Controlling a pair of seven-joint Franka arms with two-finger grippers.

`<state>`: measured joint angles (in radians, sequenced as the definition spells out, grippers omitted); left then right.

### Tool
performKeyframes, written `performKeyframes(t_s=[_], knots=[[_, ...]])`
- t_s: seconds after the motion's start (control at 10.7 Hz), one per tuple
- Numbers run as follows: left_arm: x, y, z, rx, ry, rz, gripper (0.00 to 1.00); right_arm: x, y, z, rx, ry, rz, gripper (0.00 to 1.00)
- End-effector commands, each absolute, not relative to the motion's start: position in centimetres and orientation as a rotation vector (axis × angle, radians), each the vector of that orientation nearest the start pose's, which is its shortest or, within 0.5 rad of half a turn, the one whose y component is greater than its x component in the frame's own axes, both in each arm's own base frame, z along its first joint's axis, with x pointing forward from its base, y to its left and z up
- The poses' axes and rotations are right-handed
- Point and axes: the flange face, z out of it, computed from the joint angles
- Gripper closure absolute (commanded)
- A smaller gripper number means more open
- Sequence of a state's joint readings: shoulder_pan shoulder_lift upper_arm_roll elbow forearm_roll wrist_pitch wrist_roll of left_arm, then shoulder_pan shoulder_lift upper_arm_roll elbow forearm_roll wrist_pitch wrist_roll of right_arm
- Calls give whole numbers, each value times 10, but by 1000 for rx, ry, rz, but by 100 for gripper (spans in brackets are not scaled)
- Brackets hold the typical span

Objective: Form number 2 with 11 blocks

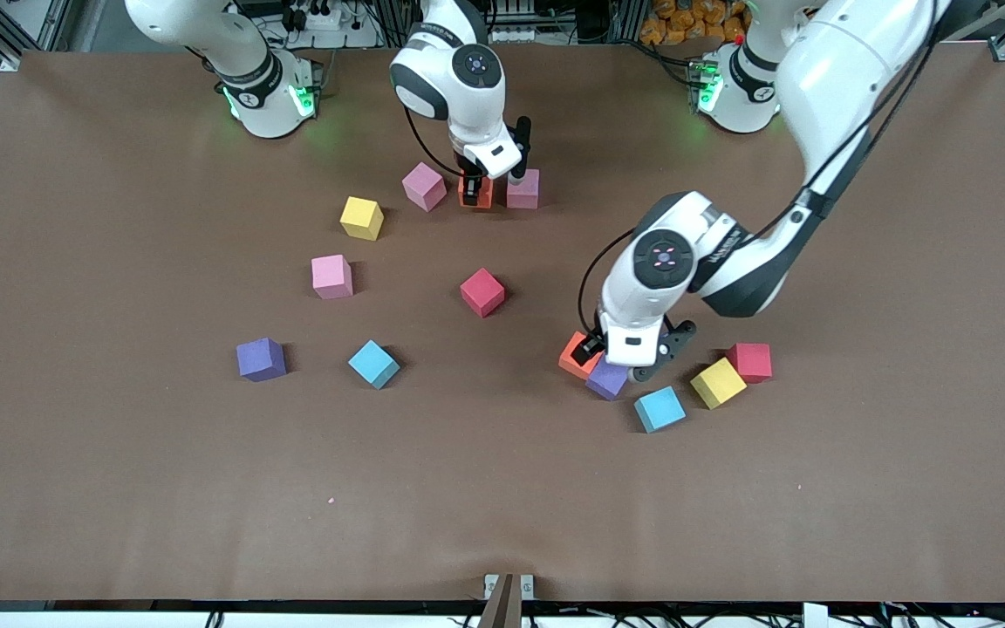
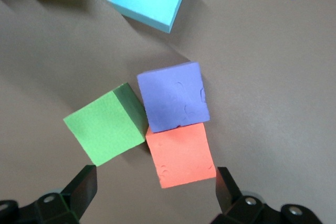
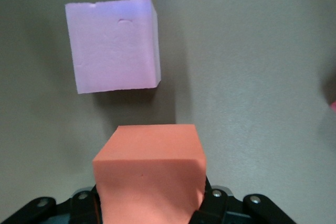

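Right gripper (image 1: 492, 179), low over the surface (image 1: 119, 488) near the robots' bases: its fingers pinch an orange block (image 1: 475, 192), seen in the right wrist view as an orange cube (image 3: 149, 174) clamped between the two pads. A pink block (image 1: 523, 189) sits just beside the held cube toward the left arm's end of the surface; another pink block (image 1: 424, 186) lies near it toward the right arm's end (the right wrist view shows one pink cube (image 3: 113, 45) close to the held one).

Left gripper (image 1: 633, 359), well above a tight cluster: its fingers are spread wide above a second orange block (image 2: 181, 155), and grip nothing. A purple block (image 2: 173, 97) abuts this orange cube, and a green block (image 2: 105, 129) touches both (in the front view the green cube is hidden under the wrist). A light blue block (image 1: 659, 409), a yellow block (image 1: 717, 383) and a red block (image 1: 750, 362) crowd the cluster toward the left arm's end.

Scattered loose: a yellow block (image 1: 361, 218), a pink block (image 1: 331, 276), a red block (image 1: 481, 291), a purple block (image 1: 260, 359) and a light blue block (image 1: 373, 364), all well apart. No digit shape is laid out yet.
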<state>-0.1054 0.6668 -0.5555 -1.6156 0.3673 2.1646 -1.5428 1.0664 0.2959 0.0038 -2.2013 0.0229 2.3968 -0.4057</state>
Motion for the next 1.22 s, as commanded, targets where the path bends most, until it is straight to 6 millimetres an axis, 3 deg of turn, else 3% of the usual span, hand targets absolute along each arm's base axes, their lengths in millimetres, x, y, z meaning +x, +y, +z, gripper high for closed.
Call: performKeyframes(t_s=[0.0,0.19,0.84,1.12], knots=[[588,-379,266,-2863,-1259,62,0,245,486,231,-2344,-2118,123,59],[591,-391,264,-2799,-1435,89,0,239,490,224,-2331,-2132,115,59],[593,-388,241,-2736,-1488,90,0,233,496,211,-2316,-2145,102,59],[590,-399,226,-2715,-1489,69,0,232,500,206,-2312,-2148,102,58]])
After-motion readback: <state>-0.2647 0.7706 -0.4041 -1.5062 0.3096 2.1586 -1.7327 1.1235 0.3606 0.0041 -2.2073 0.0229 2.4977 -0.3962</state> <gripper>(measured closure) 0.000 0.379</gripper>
